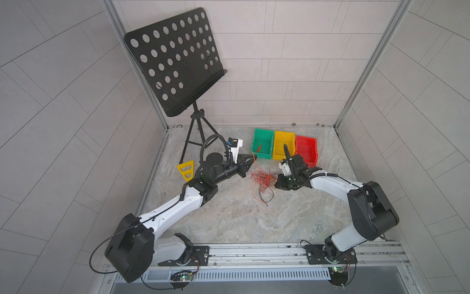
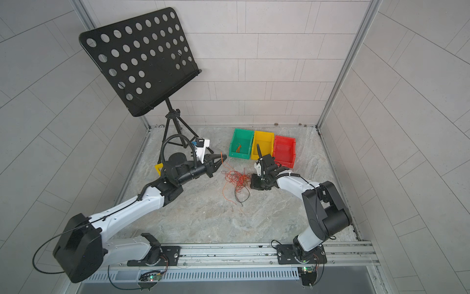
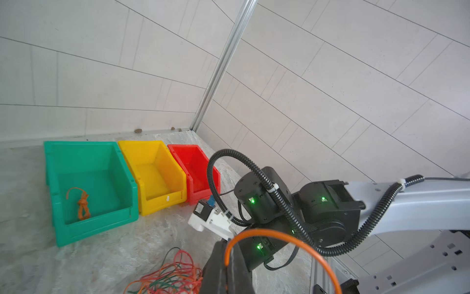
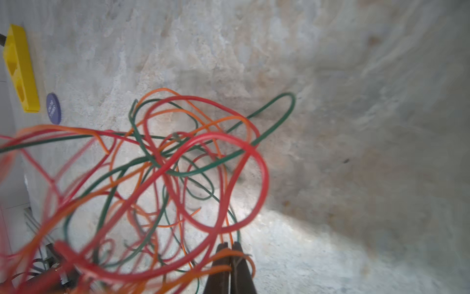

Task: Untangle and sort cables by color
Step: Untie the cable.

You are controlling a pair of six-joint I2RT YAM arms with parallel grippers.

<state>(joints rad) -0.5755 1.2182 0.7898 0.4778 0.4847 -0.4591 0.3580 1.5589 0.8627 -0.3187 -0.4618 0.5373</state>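
Note:
The cables [image 1: 263,178] lie in a loose tangle of thin red, orange and dark green wires mid-table, seen close in the right wrist view [image 4: 178,165]. My left gripper [image 3: 229,245] hovers left of the tangle, in front of the green bin, and is shut on an orange cable [image 3: 279,235] that arcs away from its tip. That cable trails down to the pile in a top view [image 2: 225,165]. My right gripper [image 4: 230,245] is down at the tangle's right edge [image 1: 276,185]. It is shut, with orange strands pinched between and looped round its fingers.
Green [image 1: 262,155], yellow [image 1: 283,150] and red [image 1: 306,150] bins stand in a row at the back. A knotted orange cable [image 3: 82,206] lies in the green one. A music stand [image 1: 175,61] and a yellow triangular piece [image 1: 186,170] stand at the left.

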